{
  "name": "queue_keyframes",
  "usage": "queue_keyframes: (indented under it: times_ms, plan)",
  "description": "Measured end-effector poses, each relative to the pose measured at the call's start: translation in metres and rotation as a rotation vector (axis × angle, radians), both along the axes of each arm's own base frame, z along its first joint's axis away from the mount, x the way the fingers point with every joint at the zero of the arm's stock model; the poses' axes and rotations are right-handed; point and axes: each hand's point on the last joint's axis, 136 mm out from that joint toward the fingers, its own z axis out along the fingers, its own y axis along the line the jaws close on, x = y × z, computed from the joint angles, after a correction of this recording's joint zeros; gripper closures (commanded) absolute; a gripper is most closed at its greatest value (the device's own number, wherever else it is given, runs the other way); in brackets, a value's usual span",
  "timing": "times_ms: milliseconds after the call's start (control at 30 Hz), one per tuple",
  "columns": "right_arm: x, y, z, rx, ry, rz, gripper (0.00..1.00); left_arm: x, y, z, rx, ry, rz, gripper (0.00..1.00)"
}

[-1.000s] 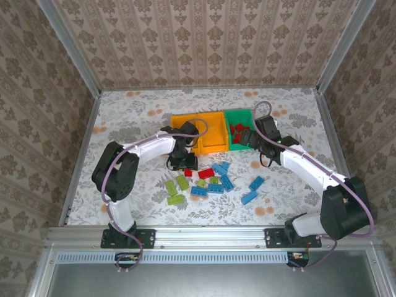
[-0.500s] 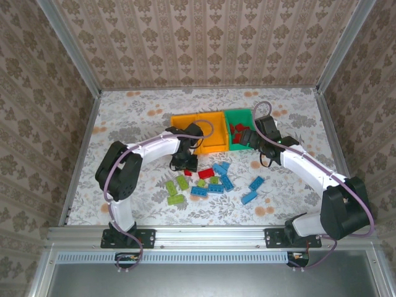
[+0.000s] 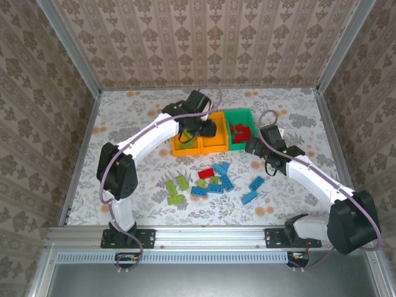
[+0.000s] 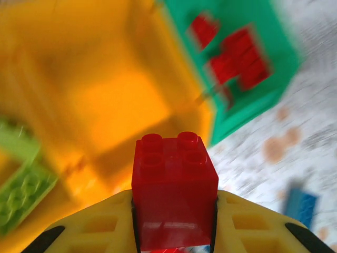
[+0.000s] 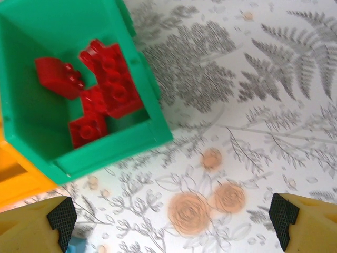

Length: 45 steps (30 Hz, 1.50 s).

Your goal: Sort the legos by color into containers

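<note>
Nearest me, the loose legos (image 3: 210, 180), lime green, blue and one red, lie scattered on the flowery table (image 3: 136, 111). Just beyond them the right gripper (image 3: 252, 147) hangs with its jaws spread wide and empty, beside the green bin (image 5: 116, 152), which holds red bricks (image 5: 105, 92). Farther back, the left gripper (image 3: 204, 129) is clenched on a red brick (image 4: 175, 184) above the two orange bins (image 3: 215, 141), one of them holding lime green pieces (image 4: 21, 182).
</note>
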Motion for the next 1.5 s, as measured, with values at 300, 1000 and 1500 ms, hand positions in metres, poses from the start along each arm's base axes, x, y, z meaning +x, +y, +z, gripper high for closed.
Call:
queue_keyframes:
  times_ms: [300,1000,1500]
  plan:
    - [-0.049,-0.019,-0.024,0.038,0.024,-0.071,0.03,0.048,-0.092,-0.001,-0.247,-0.016,-0.159,0.71]
    - [-0.105,0.011,-0.079,0.254,0.394,-0.138,0.18,0.059,-0.116,-0.040,-0.258,0.039,-0.185,0.12]
    - [-0.094,0.028,-0.099,0.261,0.474,-0.126,0.36,0.033,-0.074,-0.044,-0.123,-0.033,-0.167,0.00]
